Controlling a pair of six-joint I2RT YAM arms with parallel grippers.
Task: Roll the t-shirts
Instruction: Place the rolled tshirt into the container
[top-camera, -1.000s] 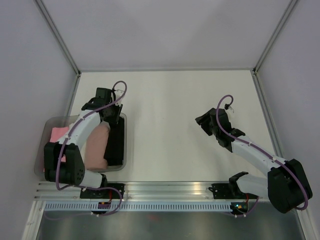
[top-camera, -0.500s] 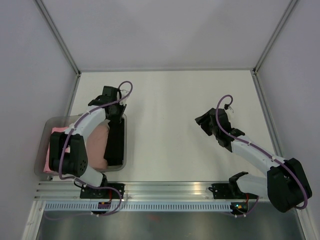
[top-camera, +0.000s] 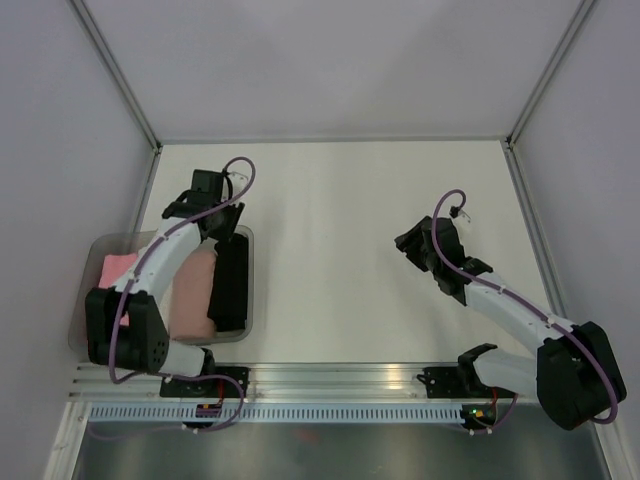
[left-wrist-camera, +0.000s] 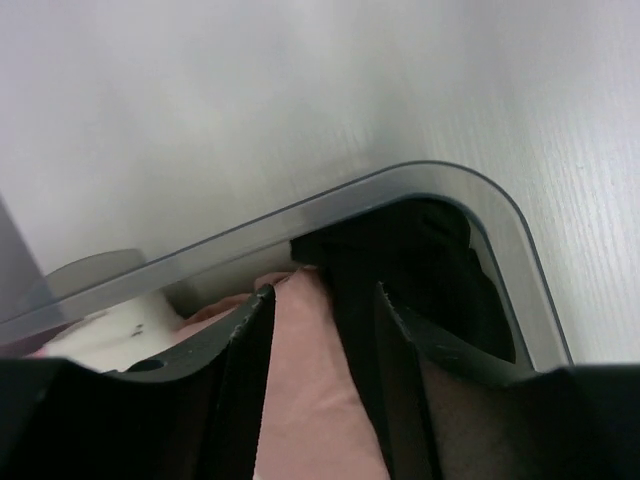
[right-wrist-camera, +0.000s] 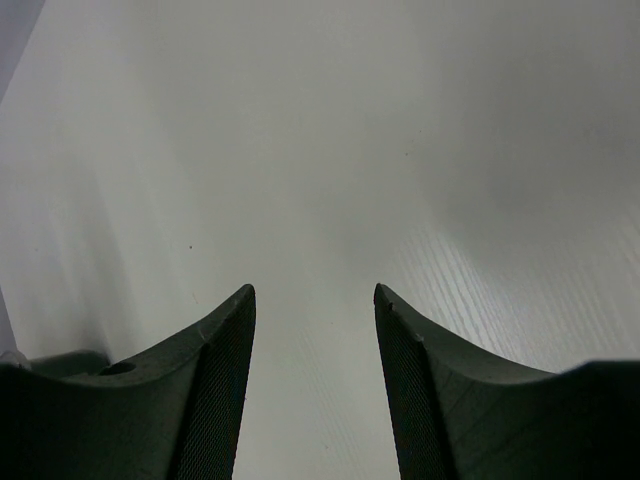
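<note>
The clear plastic bin (top-camera: 84, 322) sits at the left edge of the bench (top-camera: 340, 200), toward the near-left corner. The black t-shirt (top-camera: 230, 285) lies rolled inside the bin along its right wall, with its far end tucked into the far-right corner of the bin, as the left wrist view confirms (left-wrist-camera: 420, 260). The peach roll (top-camera: 192, 295) lies directly beside it and touches it along its left side. The pink roll (top-camera: 118, 268) occupies the left part of the bin. The left end effector (top-camera: 218, 228) is positioned over the far-right corner of the bin. Its 2 fingers (left-wrist-camera: 245, 350) stand partly apart, the seam between the peach roll and the black t-shirt shows in the gap below them, and nothing is clamped between them. The right end effector (top-camera: 410, 243) hangs over bare bench in the right half, well apart from the bin and from every t-shirt. In the right wrist view its 2 fingers (right-wrist-camera: 215, 380) are spread wide, only the bench surface (right-wrist-camera: 400, 150) shows between them, and it holds nothing.
</note>
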